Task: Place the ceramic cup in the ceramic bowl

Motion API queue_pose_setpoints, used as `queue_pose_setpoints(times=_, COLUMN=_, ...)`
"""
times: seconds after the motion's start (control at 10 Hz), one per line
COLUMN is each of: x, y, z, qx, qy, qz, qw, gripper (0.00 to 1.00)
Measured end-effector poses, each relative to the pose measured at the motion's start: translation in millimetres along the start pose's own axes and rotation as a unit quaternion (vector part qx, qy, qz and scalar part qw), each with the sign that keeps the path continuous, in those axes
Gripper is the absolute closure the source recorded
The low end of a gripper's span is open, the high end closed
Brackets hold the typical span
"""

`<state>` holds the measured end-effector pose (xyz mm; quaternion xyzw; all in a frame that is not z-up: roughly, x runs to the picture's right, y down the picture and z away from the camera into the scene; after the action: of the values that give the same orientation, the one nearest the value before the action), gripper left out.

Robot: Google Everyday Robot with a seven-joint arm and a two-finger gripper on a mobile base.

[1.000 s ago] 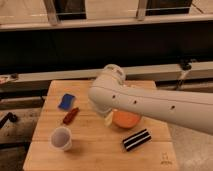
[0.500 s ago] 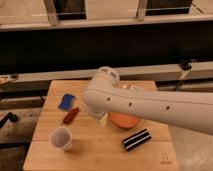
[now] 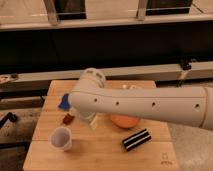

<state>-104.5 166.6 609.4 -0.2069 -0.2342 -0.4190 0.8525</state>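
Jaws released and empty, mostly hidden under the arm (image 3: 145,102), between cup (image 3: 61,137) and bowl (image 3: 125,121). Cup stands ungrasped on the tabletop (image 3: 100,156); grasping and placing remain.

The ceramic cup (image 3: 61,138) is a small, plain white, handleless cup. It stands upright, mouth up and with nothing inside, near the front left corner of the wooden worktop (image 3: 100,156). The ceramic bowl (image 3: 125,121) is round, shallow and orange. It sits right way up near the middle of the worktop, its far half hidden behind the arm. Cup and bowl are well apart. The claw (image 3: 92,121) hangs between them, jaws spread, holding nothing, mostly hidden.
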Motion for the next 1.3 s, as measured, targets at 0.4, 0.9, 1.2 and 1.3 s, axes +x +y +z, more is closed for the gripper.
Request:
queue_pose_setpoints(times=0.4, x=-20, y=0, z=15, qx=0.001, qy=-0.023, qz=-0.029, qw=0.9993, gripper=0.2)
queue_pose_setpoints(times=0.9, x=-37, y=5, z=43, qx=0.004, qy=-0.051, qz=-0.067, qw=0.9964, gripper=0.2)
queue_pose_setpoints(times=1.2, x=-41, y=7, z=72, qx=0.002, qy=-0.071, qz=-0.087, qw=0.9937, gripper=0.2)
queue_pose_setpoints(times=1.3, x=-43, y=7, z=78, qx=0.0, qy=-0.078, qz=-0.09, qw=0.9929, gripper=0.2)
